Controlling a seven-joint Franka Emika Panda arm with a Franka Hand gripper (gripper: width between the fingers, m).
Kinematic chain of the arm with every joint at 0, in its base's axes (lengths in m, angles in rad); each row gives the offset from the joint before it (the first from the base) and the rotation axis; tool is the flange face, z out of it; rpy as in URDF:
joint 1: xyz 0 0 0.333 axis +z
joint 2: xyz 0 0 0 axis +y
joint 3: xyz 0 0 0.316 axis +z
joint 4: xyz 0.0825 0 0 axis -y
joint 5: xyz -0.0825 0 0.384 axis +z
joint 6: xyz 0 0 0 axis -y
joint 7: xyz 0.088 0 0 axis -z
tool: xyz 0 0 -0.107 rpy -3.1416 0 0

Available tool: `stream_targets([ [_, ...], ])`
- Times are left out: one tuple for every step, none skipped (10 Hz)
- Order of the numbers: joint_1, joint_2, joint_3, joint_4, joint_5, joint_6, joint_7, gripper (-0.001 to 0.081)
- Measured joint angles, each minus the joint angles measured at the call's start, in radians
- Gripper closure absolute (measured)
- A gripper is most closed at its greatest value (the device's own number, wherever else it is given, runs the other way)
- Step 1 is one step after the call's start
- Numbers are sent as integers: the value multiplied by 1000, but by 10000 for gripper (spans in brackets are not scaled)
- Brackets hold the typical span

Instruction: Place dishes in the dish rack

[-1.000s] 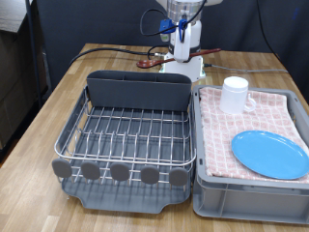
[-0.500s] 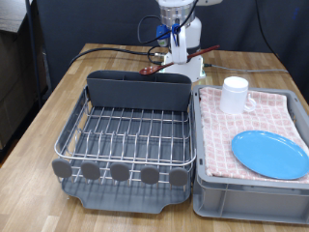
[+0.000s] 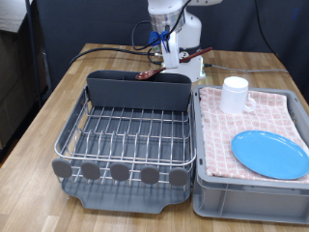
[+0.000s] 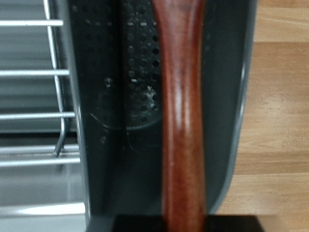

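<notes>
Leftward now, the gripper (image 3: pixel 166 53) apparently clamps the glossy reddish-brown spoon (image 4: pixel 181 106) above the cutlery box (image 3: pixel 138 90).

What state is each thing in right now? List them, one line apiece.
wooden spoon: held in the gripper, above the cutlery box.
gripper: shut on the wooden spoon, over the rack's far end.
cutlery box: upright, nothing in it yet.
dish rack: wire grid bare.
mug: upside down on the checked cloth in the crate.
plate: lying flat in the crate.
</notes>
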Motion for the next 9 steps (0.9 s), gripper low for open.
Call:
stream_targets([
  [0,11,-20,1,3,7,-26,714],
  [0,21,-38,5,4,11,-48,714],
  [0,30,-54,10,4,11,-66,714],
  [0,38,-68,15,4,10,-81,714],
  [-1,42,-80,19,3,9,-94,714],
  [-3,44,-87,22,-3,9,-98,714],
  [-8,44,-88,23,-14,11,-98,714],
  [-15,44,-86,23,-33,16,-94,659],
  [-24,44,-81,23,-63,23,-79,659],
])
